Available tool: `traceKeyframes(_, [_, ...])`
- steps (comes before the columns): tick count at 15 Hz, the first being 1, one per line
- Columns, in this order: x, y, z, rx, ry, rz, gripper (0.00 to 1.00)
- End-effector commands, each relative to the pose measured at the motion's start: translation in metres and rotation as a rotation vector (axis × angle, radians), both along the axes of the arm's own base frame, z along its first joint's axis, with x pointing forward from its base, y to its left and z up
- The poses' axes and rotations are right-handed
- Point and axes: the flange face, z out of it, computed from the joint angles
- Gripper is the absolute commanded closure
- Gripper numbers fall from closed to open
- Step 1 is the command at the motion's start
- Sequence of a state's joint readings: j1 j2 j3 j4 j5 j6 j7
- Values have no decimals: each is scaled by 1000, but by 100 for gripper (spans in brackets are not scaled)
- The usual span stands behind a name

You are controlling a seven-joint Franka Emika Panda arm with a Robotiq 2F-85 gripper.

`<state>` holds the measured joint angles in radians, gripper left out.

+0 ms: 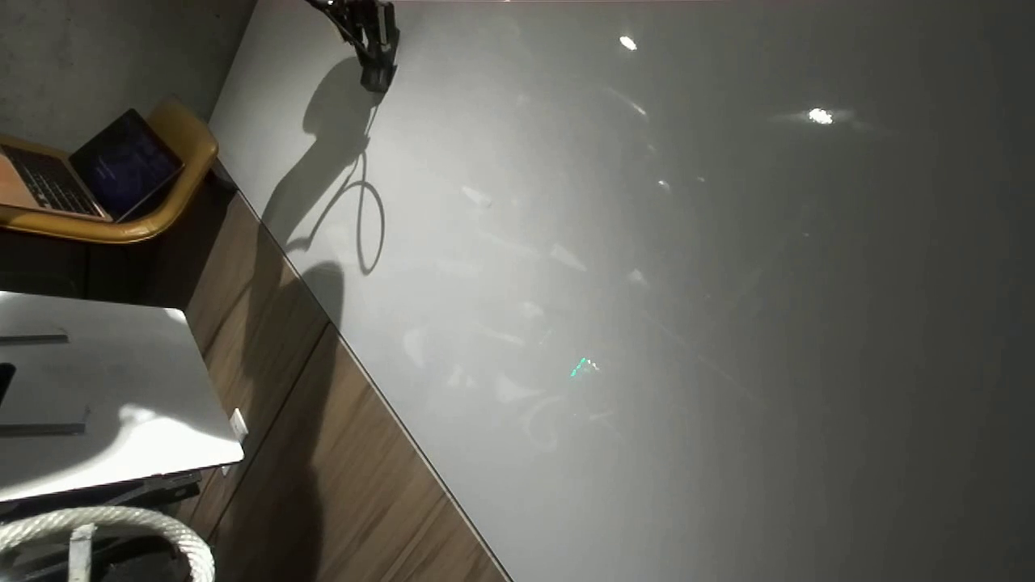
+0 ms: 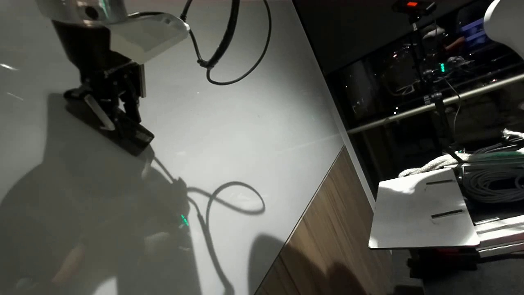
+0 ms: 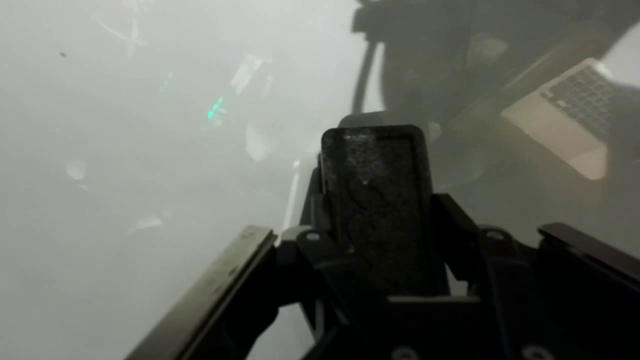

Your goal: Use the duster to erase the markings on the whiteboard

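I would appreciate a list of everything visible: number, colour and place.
Whiteboard: 1, pale grey, all three views
Duster: 1, dark grey, before the whiteboard
Markings: cannot tell them from reflections
Wood panelling: count unclear, brown, along the whiteboard
Seat: 1, yellow, beside the whiteboard
Laptop: 1, pinkish, on the seat
Tabletop: 1, white, near the wood panelling
Rope: count unclear, white, near the tabletop
Coiled cable: 1, grey, near the tabletop
Gripper: 1, black, shut on the duster
Arm cables: count unclear, black, beside the gripper
Arm: 1, silver, behind the gripper
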<state>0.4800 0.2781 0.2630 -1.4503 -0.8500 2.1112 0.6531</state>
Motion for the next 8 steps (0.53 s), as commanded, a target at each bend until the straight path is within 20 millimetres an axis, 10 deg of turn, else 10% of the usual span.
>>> traceKeyframes(1, [18,-80,-16,-9,8,-122,73])
traceKeyframes(8, [-28,-194,-71,71,194,-340,73])
